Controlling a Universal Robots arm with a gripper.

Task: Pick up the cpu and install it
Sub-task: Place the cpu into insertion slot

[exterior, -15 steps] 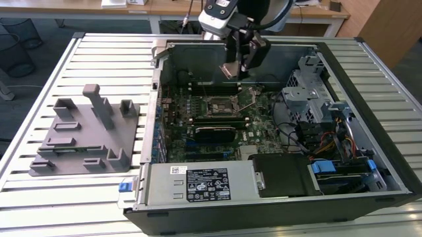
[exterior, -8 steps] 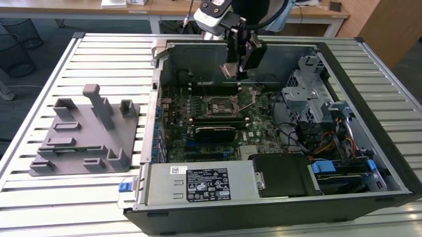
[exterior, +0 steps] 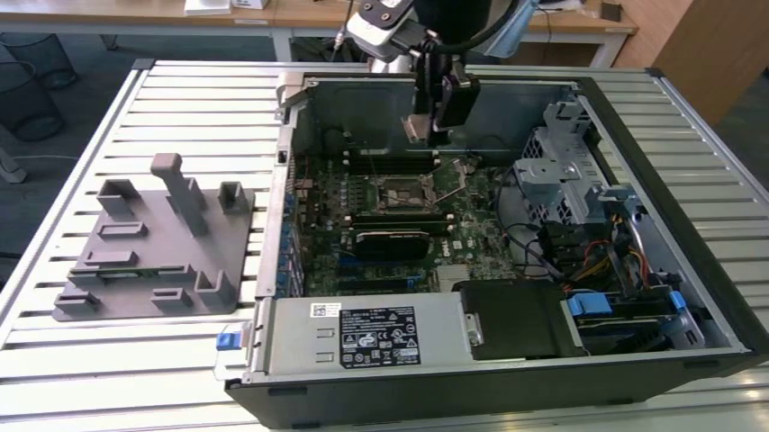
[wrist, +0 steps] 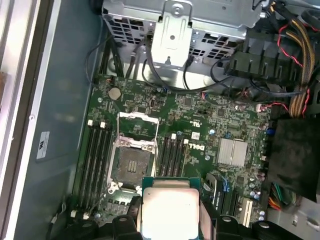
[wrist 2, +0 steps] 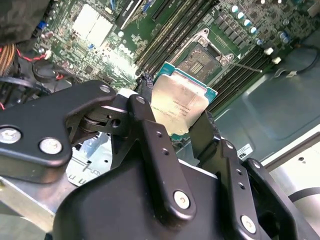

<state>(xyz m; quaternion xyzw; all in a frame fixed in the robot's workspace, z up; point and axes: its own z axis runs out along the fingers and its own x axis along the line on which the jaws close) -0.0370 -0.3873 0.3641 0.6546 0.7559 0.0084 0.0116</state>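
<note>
Grey tray (exterior: 150,243) sits outside the case (exterior: 481,400), well apart from the fingers (wrist 2: 150,125), at the exterior view's left. The gripper (wrist 2: 177,102) pinches the cpu (wrist 2: 182,107) by two edges, clear above the board. The open socket (wrist: 131,162) lies below the fingertips. A drive cage (exterior: 556,171) stands further right.

A printed label (exterior: 378,335) sits on the power supply (exterior: 301,340), a white sticker (wrist: 43,145) on the case wall (wrist: 62,90), and lettering on the motherboard (wrist: 200,112) and the cpu (wrist 2: 180,105).
</note>
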